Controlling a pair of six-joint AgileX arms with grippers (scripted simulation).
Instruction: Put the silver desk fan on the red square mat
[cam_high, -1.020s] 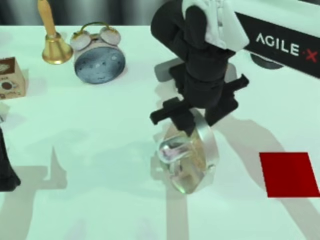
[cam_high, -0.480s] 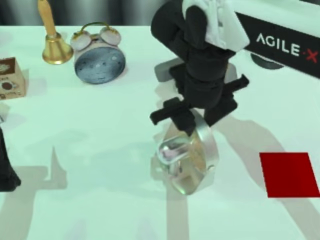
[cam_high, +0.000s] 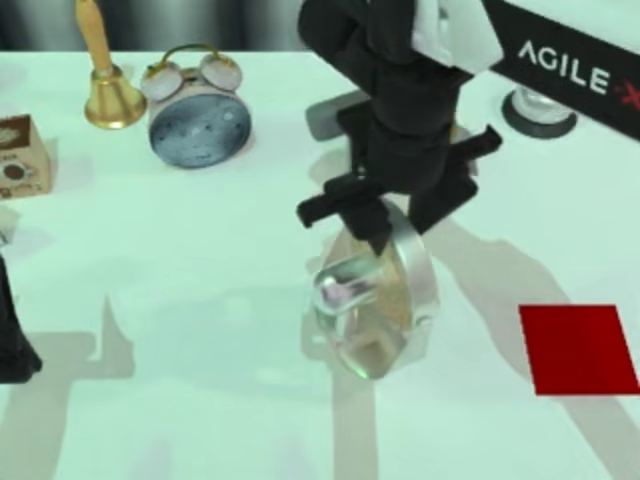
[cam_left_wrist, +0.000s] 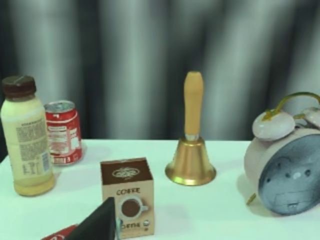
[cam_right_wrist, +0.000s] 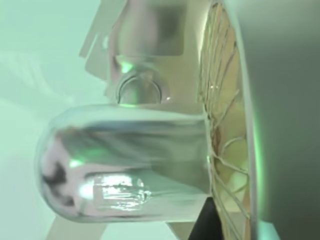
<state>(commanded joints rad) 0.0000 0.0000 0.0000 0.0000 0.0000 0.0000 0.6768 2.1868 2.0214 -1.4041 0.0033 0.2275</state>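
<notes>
Right tool (cam_high: 392, 222) clamped on silver desk fan (cam_high: 375, 305)

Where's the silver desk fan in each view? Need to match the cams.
Top view: silver desk fan centre-right, under the right gripper, well left of the red square mat.
Left wrist view: not in it.
Right wrist view: fills the picture, motor housing and mesh face.
Shared landmark: alarm clock, top and left wrist views.

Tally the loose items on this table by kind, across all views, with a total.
Silver desk fan: 1
Red square mat: 1
Brass handbell with wooden handle: 1
Pale twin-bell alarm clock: 1
Brown coffee box: 1
Cream drink bottle: 1
Red soda can: 1
Kitchen scale: 1
Total: 8
</notes>
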